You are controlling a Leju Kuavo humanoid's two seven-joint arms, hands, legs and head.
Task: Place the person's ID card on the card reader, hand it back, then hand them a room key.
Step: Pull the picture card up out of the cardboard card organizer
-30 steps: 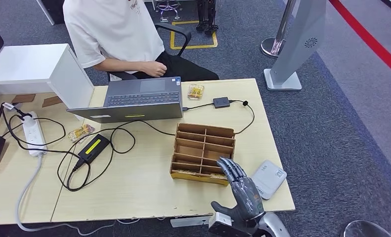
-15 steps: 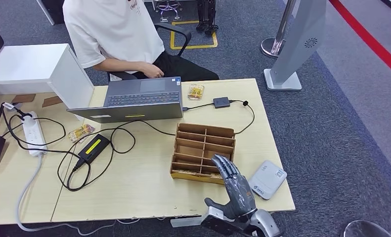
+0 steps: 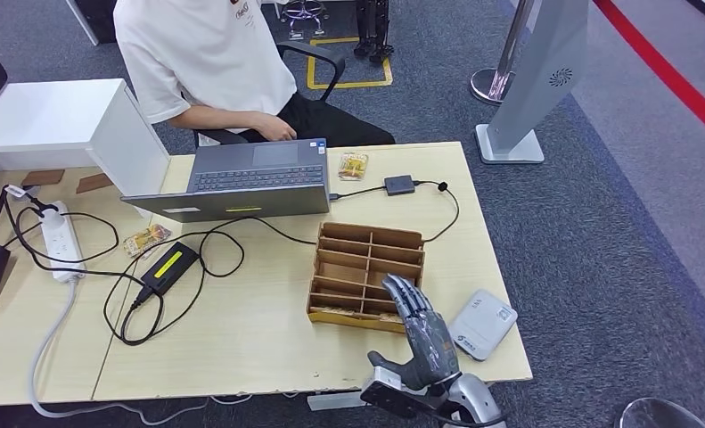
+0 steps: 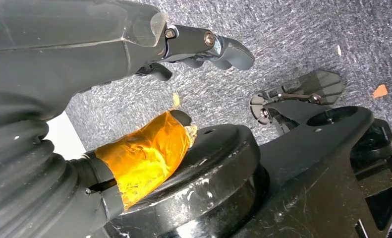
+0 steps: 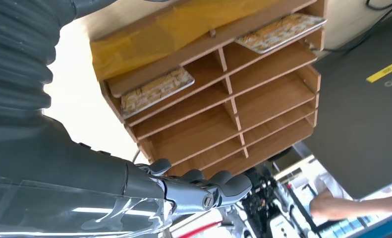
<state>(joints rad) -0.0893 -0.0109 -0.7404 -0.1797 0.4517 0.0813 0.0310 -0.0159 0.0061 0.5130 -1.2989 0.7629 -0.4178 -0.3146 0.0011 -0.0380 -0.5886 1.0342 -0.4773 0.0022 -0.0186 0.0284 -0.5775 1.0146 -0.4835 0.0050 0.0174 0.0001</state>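
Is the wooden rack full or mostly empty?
Mostly empty: the rack holds two patterned cards in the row nearest the right hand; its other slots are bare.

office, laptop (image 3: 250,178) on desk (image 3: 241,330), carpet (image 3: 598,232)

A pale wooden table (image 3: 241,339) stands on grey carpet (image 3: 598,232) (a red stripe (image 3: 660,67) crosses it).

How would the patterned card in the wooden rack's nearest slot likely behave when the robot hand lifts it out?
The patterned card looks thin and flat, so probably light and fairly stiff. Lying flush on its shelf in the wooden rack, it may slide rather than lift. The right hand hovers empty.
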